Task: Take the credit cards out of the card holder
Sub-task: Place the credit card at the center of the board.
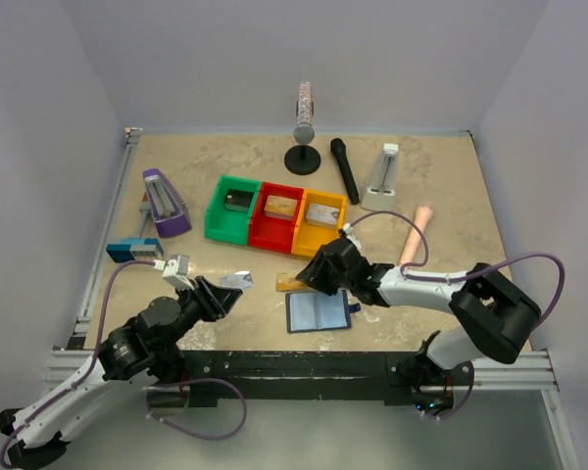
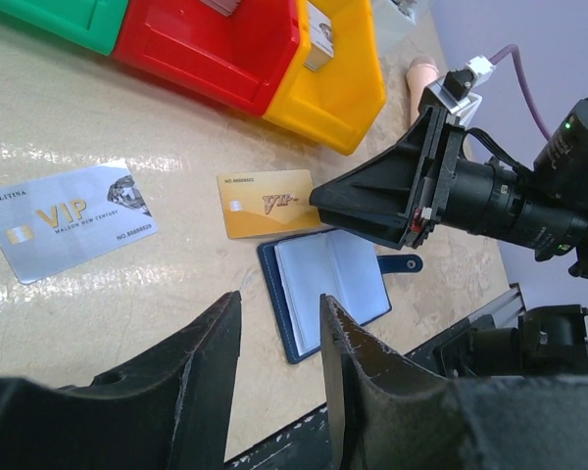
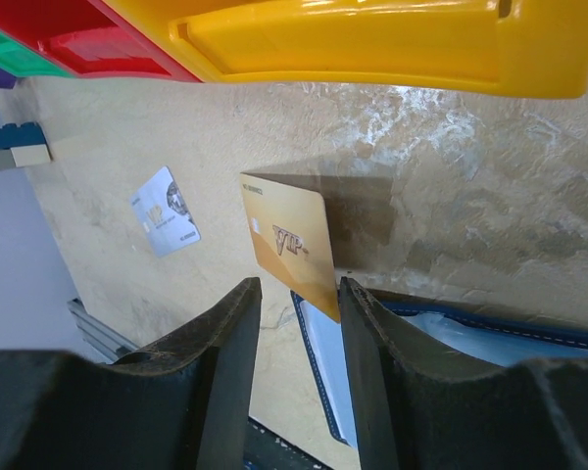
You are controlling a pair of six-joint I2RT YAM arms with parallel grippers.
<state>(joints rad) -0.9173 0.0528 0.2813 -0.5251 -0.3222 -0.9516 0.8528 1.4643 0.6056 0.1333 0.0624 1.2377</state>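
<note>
Lying spread open near the front edge of the tan marbled counter (image 1: 451,196), pale blue-grey lining facing up: the small dark navy bifold card holder (image 1: 318,311), probably left flat for easy reaching into the slots. Resting just beside its far edge: the yellow-gold VIP credit card (image 2: 269,203), by the look of it placed clear of the holder, though whether fully flat is hard telling. Lying farther left, well apart: the silvery grey VIP credit card (image 2: 67,217), already out. Not seeing any black card; possibly hiding in a slot. Hovering at the gold card's edge, fingers parted far wider than the thin card, clamping nothing: the right pincer (image 3: 299,294). Hanging over the counter near the holder, half spread and empty: the left pincer (image 2: 279,308).
</note>
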